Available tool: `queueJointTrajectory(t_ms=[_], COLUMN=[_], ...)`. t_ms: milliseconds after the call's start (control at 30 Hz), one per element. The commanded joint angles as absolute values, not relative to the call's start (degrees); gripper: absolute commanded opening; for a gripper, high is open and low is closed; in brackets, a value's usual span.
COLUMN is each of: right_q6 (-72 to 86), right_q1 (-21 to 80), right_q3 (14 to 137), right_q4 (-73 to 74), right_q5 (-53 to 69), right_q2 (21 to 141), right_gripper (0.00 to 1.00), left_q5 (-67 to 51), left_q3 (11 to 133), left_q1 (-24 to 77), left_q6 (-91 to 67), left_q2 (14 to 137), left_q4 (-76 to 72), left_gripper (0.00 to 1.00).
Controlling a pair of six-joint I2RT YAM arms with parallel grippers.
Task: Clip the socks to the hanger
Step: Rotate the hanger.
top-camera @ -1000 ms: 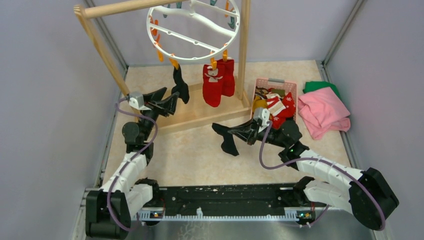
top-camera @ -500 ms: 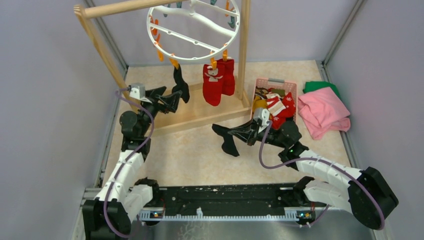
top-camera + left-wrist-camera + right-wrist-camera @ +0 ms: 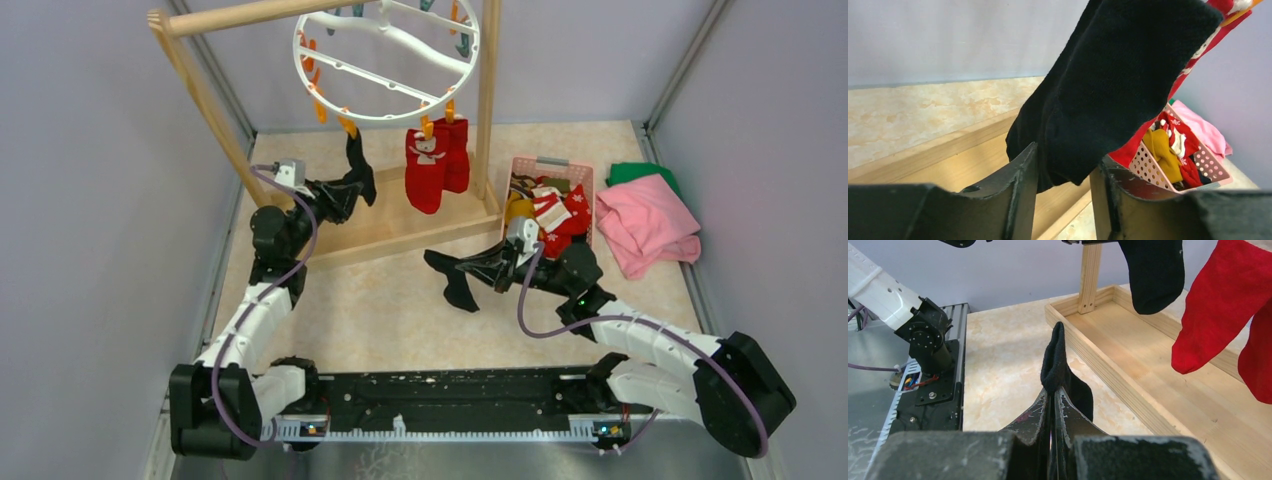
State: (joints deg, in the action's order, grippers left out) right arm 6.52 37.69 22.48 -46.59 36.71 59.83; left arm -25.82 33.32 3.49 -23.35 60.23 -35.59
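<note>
well, your pink basket [image 3: 551, 163] sits on the desk [image 3: 400, 310] just right of the wooden rack [image 3: 205, 95], and it is piled with loose socks: a yellow sock [image 3: 517, 208] at its left side and red-and-white socks [image 3: 560, 212] heaped over the middle. from the left wrist view the same basket [image 3: 1200, 167] shows that yellow sock [image 3: 1160, 150] lying against its perforated wall. beside the basket on the right, a pink cloth [image 3: 645, 230] lies folded with a green cloth [image 3: 632, 172] behind it.

the rack's base is a shallow wooden tray [image 3: 400, 243], with nothing lying in it that you can see. the hanger [image 3: 385, 119] hangs from the rack above it. a pair of red socks [image 3: 432, 170] is clipped to its near rim, and a hanging black sock [image 3: 358, 165] dangles from an orange clip [image 3: 347, 125] to their left.

your left hand [image 3: 350, 195] is up at that sock's toe. its fingers [image 3: 1023, 170] stand apart with the toe filling the gap between them; you cannot tell whether they press it.

your right hand [image 3: 470, 268] is over the open desk, fingers [image 3: 1040, 407] pressed together, pinching the edge of a loose black sock [image 3: 455, 285]. that sock [image 3: 1058, 362] stands up from the fingertips, near the tray's front rail.
</note>
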Motion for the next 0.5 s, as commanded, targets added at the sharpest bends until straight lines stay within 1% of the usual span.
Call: queueJointTrajectory(t_ms=[0, 67, 200, 267, 467], right_q6=[7.29, 7.2, 7.21, 7.16, 7.21], right_q1=[37.01, 37.01, 36.99, 36.99, 36.95], right_q3=[22.84, 22.84, 22.79, 22.76, 22.68], right_q4=[-49.23, -49.26, -49.25, -49.22, -49.27], right_q5=[37.63, 37.55, 37.59, 37.62, 37.53], right_q2=[60.18, 60.2, 60.19, 60.13, 59.99], right_gripper=[0.0, 0.0, 0.0, 0.0, 0.0], left_q5=[-28.1, -29.32, -32.03, -33.28, -37.73], left_q3=[36.23, 36.47, 36.54, 36.42, 36.76], left_q1=[3.6, 3.81, 4.9, 5.82, 10.04], left_q6=[-23.75, -24.27, -24.76, -25.01, -25.55], left_q2=[61.64, 62.15, 62.66, 63.02, 65.02], left_q4=[-41.46, -42.54, -44.48, -45.71, -50.55], left_gripper=[0.43, 0.33, 0.09, 0.0, 0.0])
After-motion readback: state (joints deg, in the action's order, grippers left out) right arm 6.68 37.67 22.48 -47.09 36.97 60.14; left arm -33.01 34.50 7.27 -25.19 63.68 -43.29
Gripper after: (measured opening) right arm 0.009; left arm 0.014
